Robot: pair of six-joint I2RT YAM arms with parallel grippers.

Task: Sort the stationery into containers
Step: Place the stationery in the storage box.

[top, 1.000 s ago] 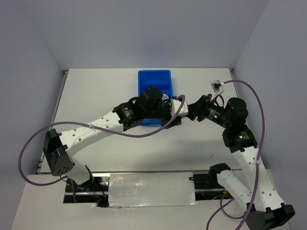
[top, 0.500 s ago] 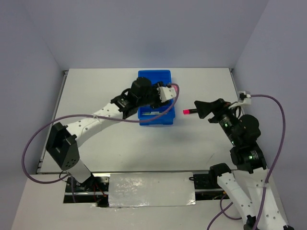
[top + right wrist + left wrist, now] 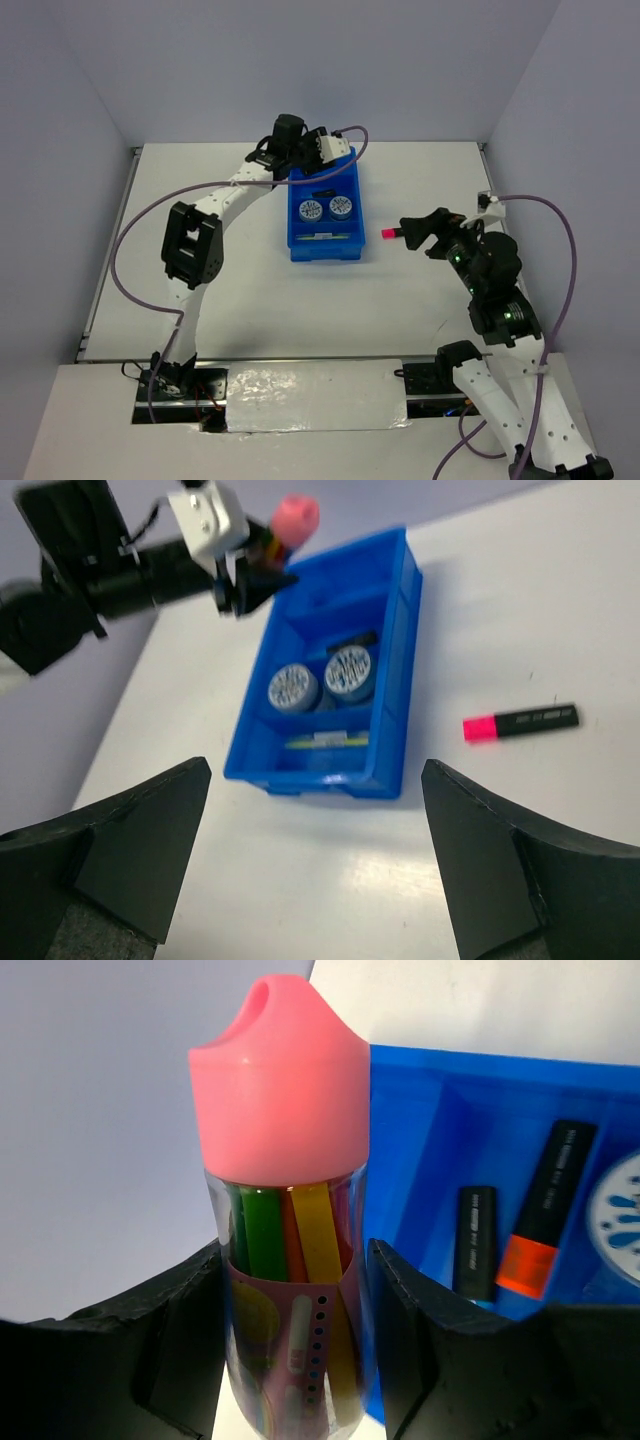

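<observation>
Both arms have left the near end of the blue tray (image 3: 322,246), where they were crowded together a second ago. Your left arm has swung to the tray's far end. Your right arm has drawn back to the right, and its fingers went from half closed to wide apart.

The pink-ended marker (image 3: 520,721) now lies flat on the counter (image 3: 220,290), right of the tray and clear of it, so I judge that piece is still to be sorted. The two round tubs (image 3: 293,688) sit side by side in a middle compartment. A black marker with an orange end (image 3: 540,1210) lies beside them.

Your left hand (image 3: 295,1260) is about half open, with both fingers pressed against the sides of a pink-capped tube of coloured pens (image 3: 280,1090). It holds the tube at a slant at the tray's far left corner, beside the wall and not yet inside. You probably need to bring it over a compartment before letting go.

Your right hand (image 3: 315,780) is spread as wide as it goes. It holds nothing and touches nothing, and it hangs above the counter near the loose marker.
</observation>
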